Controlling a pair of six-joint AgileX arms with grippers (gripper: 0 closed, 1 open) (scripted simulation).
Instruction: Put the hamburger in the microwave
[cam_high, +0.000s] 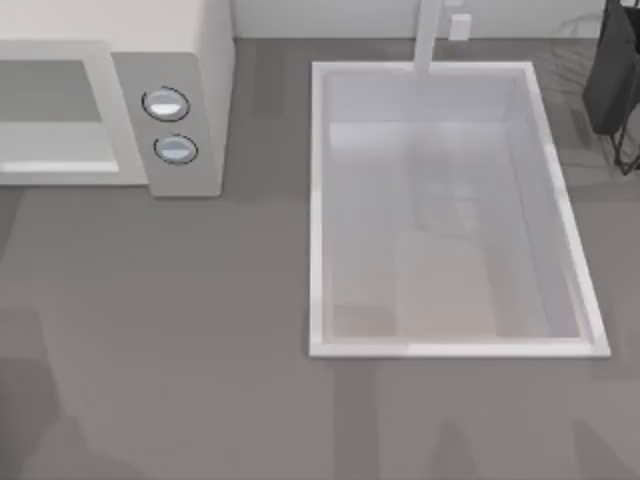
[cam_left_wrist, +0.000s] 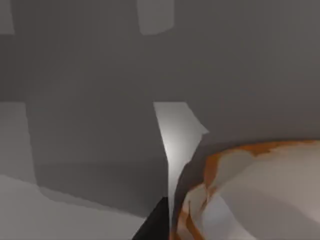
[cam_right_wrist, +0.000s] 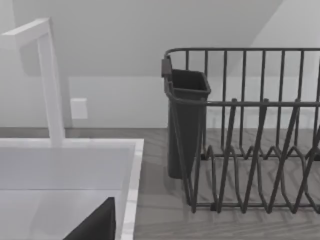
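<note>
The microwave (cam_high: 110, 100) stands at the table's back left, a white box with a grey windowed front and two round bluish-silver knobs (cam_high: 166, 105) on its grey panel. Whether the hamburger is in view I cannot tell. In the left wrist view a dark part of my left gripper (cam_left_wrist: 152, 225) shows at the picture's edge, close beside a rounded whitish thing with an orange rim (cam_left_wrist: 250, 190); what it is I cannot tell. In the right wrist view a dark part of my right gripper (cam_right_wrist: 95, 225) hangs over the sink's corner.
A white rectangular sink basin (cam_high: 320, 210) with a tall white tap (cam_high: 430, 35) takes up the table's middle and right. A dark wire dish rack (cam_right_wrist: 250, 135) with a dark cup holder (cam_right_wrist: 185, 120) stands at the back right (cam_high: 612, 80).
</note>
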